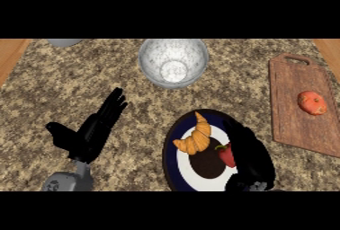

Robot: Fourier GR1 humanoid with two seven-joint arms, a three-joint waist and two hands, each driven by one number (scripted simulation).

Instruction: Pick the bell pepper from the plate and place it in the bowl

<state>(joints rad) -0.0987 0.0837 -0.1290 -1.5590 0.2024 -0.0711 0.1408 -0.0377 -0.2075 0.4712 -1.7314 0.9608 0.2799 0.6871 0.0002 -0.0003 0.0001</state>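
The speckled stone bench [79,81] carries a dark-rimmed plate [171,148] at about five o'clock from the view's middle, and on it lie a golden croissant [194,137] toward the plate's ten o'clock side and the red bell pepper [226,155] at its three o'clock side, at the edge of the brown centre. The right hand [251,157] lies over the plate's three o'clock edge, its black fingers [247,139] reaching toward twelve o'clock just beside the pepper and seeming to touch it; whether they curl round it cannot be told, since the hand shows only as a dark mass. The pepper rests on the plate. The grey bowl [174,62] stands at twelve o'clock, well apart from the plate, with nothing visible inside it. The left hand [93,130] shows at eight o'clock, fingers straight and pointing toward one o'clock, thumb spread to nine o'clock, holding nothing. At three o'clock a wooden cutting board [299,126] lies along the bench's edge with a round orange-red tomato [312,103] on it. Another grey object [64,42], cut by the frame, sits at eleven o'clock.
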